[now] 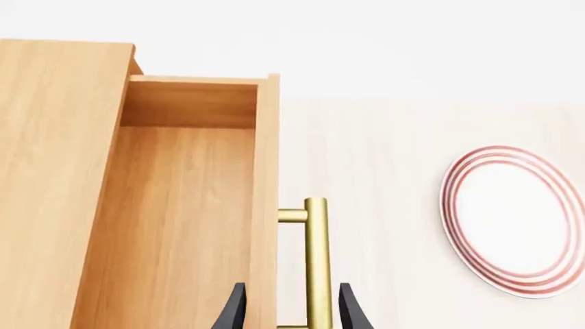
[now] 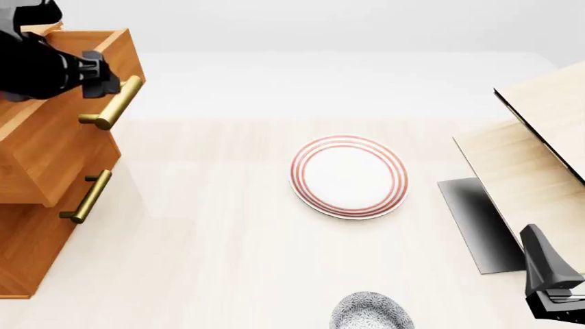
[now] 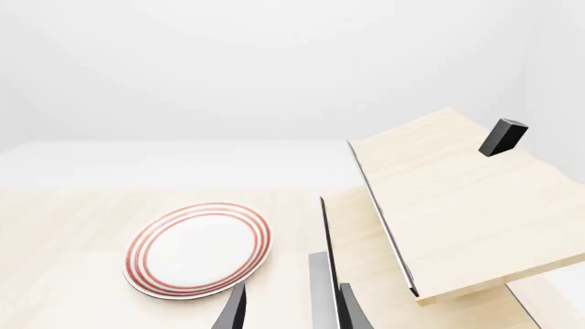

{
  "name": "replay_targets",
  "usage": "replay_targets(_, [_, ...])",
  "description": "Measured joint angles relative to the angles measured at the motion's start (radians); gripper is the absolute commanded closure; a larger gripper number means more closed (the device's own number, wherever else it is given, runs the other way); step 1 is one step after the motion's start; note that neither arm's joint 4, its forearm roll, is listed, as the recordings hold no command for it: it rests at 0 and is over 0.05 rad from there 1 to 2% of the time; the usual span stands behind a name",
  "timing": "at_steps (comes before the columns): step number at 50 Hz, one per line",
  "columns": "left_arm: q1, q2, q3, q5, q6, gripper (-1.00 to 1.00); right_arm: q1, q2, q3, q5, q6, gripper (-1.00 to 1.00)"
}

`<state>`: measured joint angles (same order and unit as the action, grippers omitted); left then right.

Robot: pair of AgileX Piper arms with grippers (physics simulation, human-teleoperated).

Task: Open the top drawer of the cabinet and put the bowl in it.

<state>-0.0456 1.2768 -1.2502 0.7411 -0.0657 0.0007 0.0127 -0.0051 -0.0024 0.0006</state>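
The cabinet [image 2: 27, 253] stands at the left edge of the front view. Its top drawer [image 2: 59, 147] is pulled out, and the left wrist view shows its bare inside [image 1: 183, 219]. My left gripper [image 2: 105, 77] is at the drawer's brass handle [image 2: 111, 103]. In the left wrist view the gripper [image 1: 292, 312] is open, with its fingers on either side of the handle bar [image 1: 316, 260] and not pressing it. The leaf-patterned bowl [image 2: 372, 312] sits on the table at the near edge, partly cut off. My right gripper [image 2: 541, 264] is open and empty, to the right of the bowl.
A flat white plate with red rings [image 2: 347, 176] lies mid-table and shows in both wrist views [image 1: 512, 219] [image 3: 199, 248]. A pale light-wood structure [image 2: 539, 151] with a dark panel [image 2: 475, 223] stands at the right, close to my right gripper [image 3: 292, 312].
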Motion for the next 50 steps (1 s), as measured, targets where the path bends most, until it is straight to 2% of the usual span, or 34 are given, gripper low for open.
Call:
replay_targets(29, [-0.076, 0.015, -0.004, 0.009, 0.018, -1.00, 0.000, 0.000, 0.000, 0.000, 0.000, -1.00])
replay_targets(50, [-0.164, 0.025, -0.014, 0.008, -0.010, -1.00, 0.000, 0.000, 0.000, 0.000, 0.000, -1.00])
